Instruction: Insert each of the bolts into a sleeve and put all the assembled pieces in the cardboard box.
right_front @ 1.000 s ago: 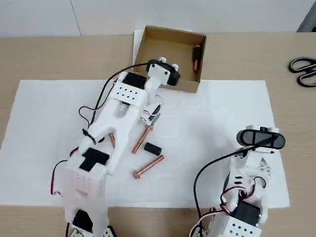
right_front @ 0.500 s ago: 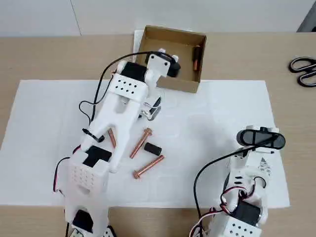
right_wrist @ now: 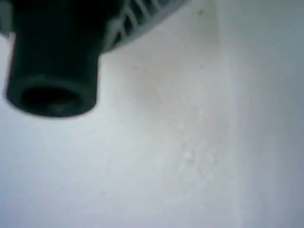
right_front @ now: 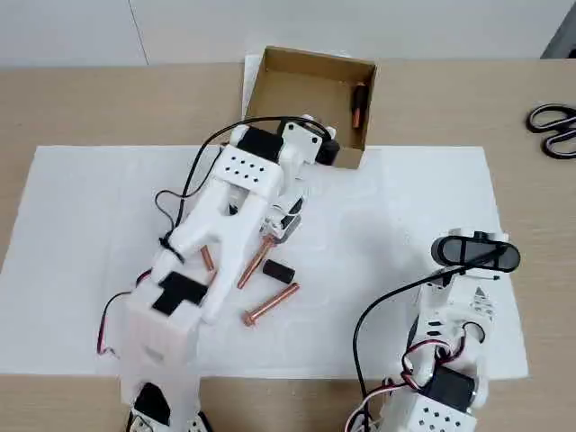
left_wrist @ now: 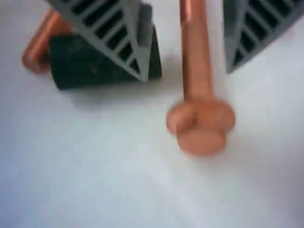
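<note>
We see the left claw (left_wrist: 189, 73) wide, astride a bolt (left_wrist: 202, 121) on the mat (right_front: 432, 198); the right claw (right_wrist: 71, 19) grips a sleeve (right_wrist: 52, 71); one assembled piece (right_front: 358, 106) lies in the box (right_front: 297, 99)

Three copper bolts (right_front: 270, 304) lie flat on the white sheet (right_front: 405, 207), one black sleeve (right_front: 278, 271) on its side between two; a sleeved bolt (right_front: 358, 105) lies inside the open cardboard box (right_front: 297, 94).

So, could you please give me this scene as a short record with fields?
Left gripper: open, straddling a bolt
Loose sleeve: on the white sheet beside that bolt
Other bolts: two, loose on the sheet
Right gripper: shut on a second sleeve
Cardboard box: one assembled piece inside
</note>
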You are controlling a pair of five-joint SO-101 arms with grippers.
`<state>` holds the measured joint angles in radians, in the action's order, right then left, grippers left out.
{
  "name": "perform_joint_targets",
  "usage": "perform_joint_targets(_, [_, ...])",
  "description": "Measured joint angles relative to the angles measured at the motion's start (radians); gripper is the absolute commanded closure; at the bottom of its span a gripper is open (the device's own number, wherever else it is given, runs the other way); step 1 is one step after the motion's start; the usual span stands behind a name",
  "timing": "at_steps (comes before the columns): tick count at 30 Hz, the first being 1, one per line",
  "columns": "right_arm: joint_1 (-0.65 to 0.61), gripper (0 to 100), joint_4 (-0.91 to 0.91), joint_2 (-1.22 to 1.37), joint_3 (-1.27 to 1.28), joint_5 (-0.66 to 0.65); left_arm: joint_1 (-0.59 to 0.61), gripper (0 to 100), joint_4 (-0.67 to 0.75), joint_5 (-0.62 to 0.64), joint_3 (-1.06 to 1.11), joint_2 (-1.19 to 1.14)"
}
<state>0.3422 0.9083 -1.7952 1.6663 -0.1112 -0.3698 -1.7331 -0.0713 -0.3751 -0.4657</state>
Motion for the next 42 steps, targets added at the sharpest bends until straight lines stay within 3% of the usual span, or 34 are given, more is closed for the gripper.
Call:
perform_joint_targets(5, [0.0,99.4,0.0,0.0,0.0,0.0,0.0,90,0.0,0.0,0.098,0.117])
perform_joint_targets(14, [0.0,99.4,0.0,0.0,0.0,0.0,0.0,90,0.0,0.003,0.11,0.123])
perform_joint_targets(42, [0.0,99.4,0.0,0.0,0.0,0.0,0.006,90,0.038,0.009,0.109,-0.046])
